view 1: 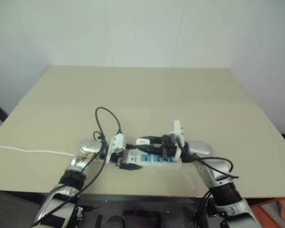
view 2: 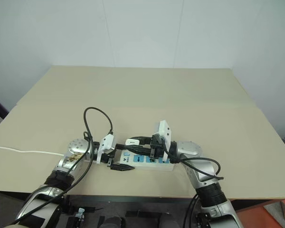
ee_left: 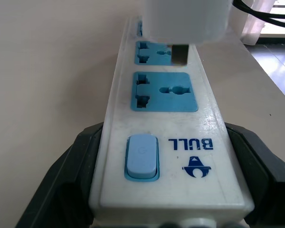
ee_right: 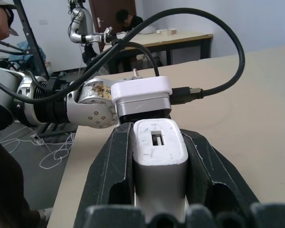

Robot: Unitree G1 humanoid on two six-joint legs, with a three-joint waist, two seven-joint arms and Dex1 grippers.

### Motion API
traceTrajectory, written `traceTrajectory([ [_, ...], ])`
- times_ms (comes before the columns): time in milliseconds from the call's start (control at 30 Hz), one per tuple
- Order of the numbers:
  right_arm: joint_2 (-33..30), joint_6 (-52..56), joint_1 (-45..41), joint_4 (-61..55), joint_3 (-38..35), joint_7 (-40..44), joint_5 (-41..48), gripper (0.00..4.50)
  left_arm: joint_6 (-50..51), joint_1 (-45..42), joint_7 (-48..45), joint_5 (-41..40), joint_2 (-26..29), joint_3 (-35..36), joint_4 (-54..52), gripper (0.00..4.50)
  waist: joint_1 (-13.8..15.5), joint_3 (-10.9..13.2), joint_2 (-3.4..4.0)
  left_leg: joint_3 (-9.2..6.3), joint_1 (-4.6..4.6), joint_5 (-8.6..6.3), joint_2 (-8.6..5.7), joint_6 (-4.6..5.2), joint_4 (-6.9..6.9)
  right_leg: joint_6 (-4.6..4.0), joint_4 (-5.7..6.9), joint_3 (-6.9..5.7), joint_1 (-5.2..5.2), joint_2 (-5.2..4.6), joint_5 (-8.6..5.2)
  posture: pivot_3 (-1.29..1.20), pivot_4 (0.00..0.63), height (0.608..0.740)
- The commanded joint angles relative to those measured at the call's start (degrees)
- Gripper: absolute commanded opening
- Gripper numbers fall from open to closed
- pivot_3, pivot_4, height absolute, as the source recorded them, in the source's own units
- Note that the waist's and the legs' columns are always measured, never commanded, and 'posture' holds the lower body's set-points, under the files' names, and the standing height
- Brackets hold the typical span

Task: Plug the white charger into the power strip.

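So here's where we're at: the strip lies flat near the front edge of the table, its cord running off to the left. Our left gripper has its fingers spread wide around the strip's left end, one on each long side by the switch, pinning it so it can't slide. Our right gripper is clamped shut on the charger, holding it just above the strip, over the switch end.

From the left wrist view, the charger's prongs appear in front of a blue socket face, the second one along from the switch, but they don't look seated yet. The tips are still clear of the slots.

Our take on doing this bit well:
- Keep the left fingers braced on the strip, because any push down will tip or skid it otherwise.
- Line the prongs up square with the slots before pressing. If the charger is tilted even a little, the prongs will catch on the blue face.
- Push straight down, slowly, no twisting.
- Don't loosen the right fingers until the charger body sits flush on the strip.

Main risk we see is the charger slipping in the grip when it meets resistance.
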Motion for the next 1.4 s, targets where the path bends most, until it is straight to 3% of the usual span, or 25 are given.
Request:
traceTrajectory([
  [33,0.2,-2.8,-1.2,0.3,-0.5,0.4,-0.7,1.18,0.9,1.2,-0.2,0.7,0.7,-1.4,-0.5,3.3,0.0,0.0,0.0,0.0,0.0,0.0,0.0,0.0,0.0,0.0,-0.01,0.0,0.0,0.0,0.0,0.0,0.15,0.74],
  [1400,-0.7,-6.0,-1.7,4.7,-0.4,1.2,-2.8,1.18,1.0,1.1,-0.7,0.5,0.6,-1.6,-0.5,3.3,0.0,0.0,0.0,0.0,0.0,0.0,0.0,0.0,-0.01,0.01,-0.02,0.0,0.0,0.0,-0.01,0.0,0.15,0.74],
])
